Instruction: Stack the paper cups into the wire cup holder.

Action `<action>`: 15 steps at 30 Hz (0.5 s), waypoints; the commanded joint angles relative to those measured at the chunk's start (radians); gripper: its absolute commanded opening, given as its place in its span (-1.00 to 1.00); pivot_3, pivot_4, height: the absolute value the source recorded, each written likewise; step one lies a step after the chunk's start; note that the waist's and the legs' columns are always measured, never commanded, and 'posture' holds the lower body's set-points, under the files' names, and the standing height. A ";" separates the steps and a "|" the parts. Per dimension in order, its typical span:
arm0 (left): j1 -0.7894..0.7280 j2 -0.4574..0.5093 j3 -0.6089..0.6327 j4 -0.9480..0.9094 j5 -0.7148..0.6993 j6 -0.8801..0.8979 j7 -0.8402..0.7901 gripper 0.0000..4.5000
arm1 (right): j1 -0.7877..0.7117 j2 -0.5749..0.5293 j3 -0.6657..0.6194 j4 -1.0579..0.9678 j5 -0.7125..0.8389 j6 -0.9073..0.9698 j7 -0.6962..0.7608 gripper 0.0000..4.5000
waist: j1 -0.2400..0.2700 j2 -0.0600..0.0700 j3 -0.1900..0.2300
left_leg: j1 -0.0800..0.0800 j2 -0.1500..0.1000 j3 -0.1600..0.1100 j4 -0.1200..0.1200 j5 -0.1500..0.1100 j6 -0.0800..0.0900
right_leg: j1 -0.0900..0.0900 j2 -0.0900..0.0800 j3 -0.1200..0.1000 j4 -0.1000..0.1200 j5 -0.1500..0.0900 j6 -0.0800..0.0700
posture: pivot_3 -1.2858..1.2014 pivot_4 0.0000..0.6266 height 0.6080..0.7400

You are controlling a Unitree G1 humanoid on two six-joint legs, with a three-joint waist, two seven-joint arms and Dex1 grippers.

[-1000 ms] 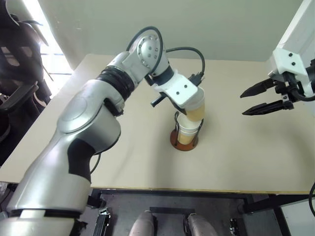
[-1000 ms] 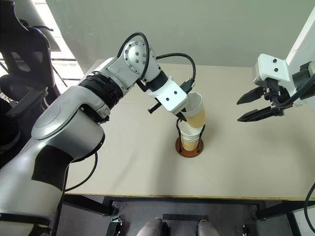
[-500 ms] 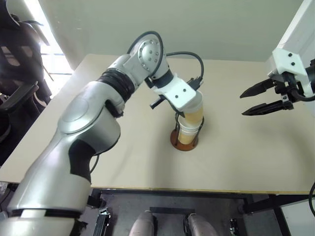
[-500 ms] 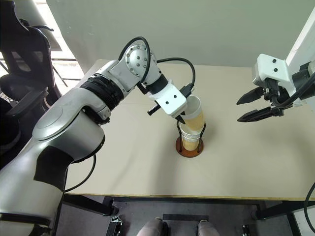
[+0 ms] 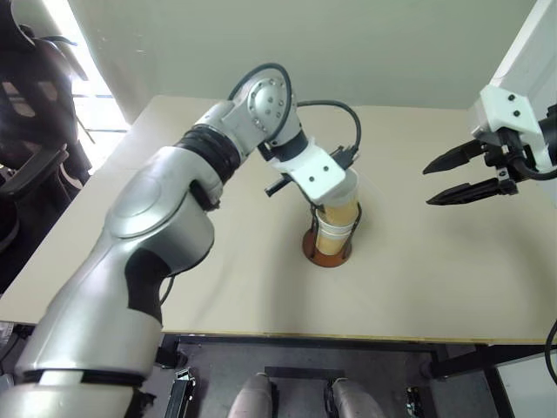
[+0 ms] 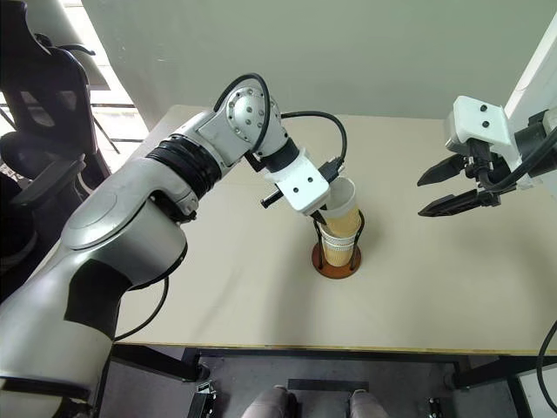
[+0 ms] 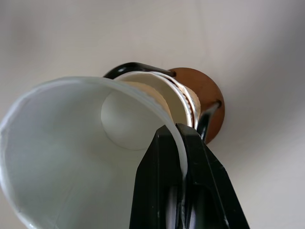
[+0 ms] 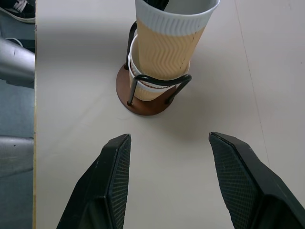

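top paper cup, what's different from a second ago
The left gripper, shut on the top paper cup at its rim, has pushed it lower into the cups nested in the wire cup holder. The right gripper stays open and apart above the table.

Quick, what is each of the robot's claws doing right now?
Left gripper: shut on the rim of a paper cup, part-way into the wire cup holder.
Right gripper: open, holding nothing.

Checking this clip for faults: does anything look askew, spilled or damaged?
Only the tan paper cup pinched at its rim by the left gripper: it sits tilted, part-way into the cups nested in the black wire holder. No spill or damage.
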 commanded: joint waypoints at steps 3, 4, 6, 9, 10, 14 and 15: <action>-0.018 0.003 -0.005 -0.014 -0.006 -0.021 -0.032 -0.99 | -0.008 -0.006 -0.052 -0.021 -0.003 0.005 0.000 0.18 | 0.000 0.000 0.000 | 0.000 0.000 0.000 0.000 0.000 0.000 | 0.000 0.000 0.000 0.000 0.000 0.000 | 0.03 -0.52 1.00; -0.020 0.003 -0.007 -0.014 -0.004 -0.020 -0.032 -0.99 | -0.008 -0.005 -0.053 -0.022 -0.003 0.006 0.000 0.18 | 0.000 0.000 0.000 | 0.000 0.000 0.000 0.000 0.000 0.000 | 0.000 0.000 0.000 0.000 0.000 0.000 | 0.03 -0.52 1.00; -0.025 0.000 -0.005 -0.005 0.007 -0.006 -0.032 -0.99 | -0.007 -0.003 -0.054 -0.024 -0.003 0.008 -0.003 0.18 | 0.000 0.000 0.000 | 0.000 0.000 0.000 0.000 0.000 0.000 | 0.000 0.000 0.000 0.000 0.000 0.000 | 0.03 -0.52 1.00; -0.035 0.008 -0.033 -0.016 -0.005 0.027 -0.032 -0.99 | -0.007 -0.002 -0.055 -0.028 -0.002 0.011 -0.005 0.18 | 0.000 0.000 0.000 | 0.000 0.000 0.000 0.000 0.000 0.000 | 0.000 0.000 0.000 0.000 0.000 0.000 | 0.03 -0.52 1.00; -0.038 0.010 -0.038 -0.018 -0.009 0.031 -0.032 -0.81 | -0.007 -0.001 -0.055 -0.028 -0.002 0.012 -0.005 0.18 | 0.000 0.000 0.000 | 0.000 0.000 0.000 0.000 0.000 0.000 | 0.000 0.000 0.000 0.000 0.000 0.000 | 0.03 -0.52 1.00; -0.045 0.005 -0.030 -0.005 -0.005 0.030 -0.032 -0.24 | -0.005 0.000 -0.057 -0.027 -0.002 0.011 -0.006 0.18 | 0.000 0.000 0.000 | 0.000 0.000 0.000 0.000 0.000 0.000 | 0.000 0.000 0.000 0.000 0.000 0.000 | 0.03 -0.52 1.00; -0.045 0.003 -0.025 -0.003 -0.005 0.028 -0.032 -0.10 | -0.004 0.000 -0.058 -0.027 -0.002 0.010 -0.006 0.18 | 0.000 0.000 0.000 | 0.000 0.000 0.000 0.000 0.000 0.000 | 0.000 0.000 0.000 0.000 0.000 0.000 | 0.03 -0.52 1.00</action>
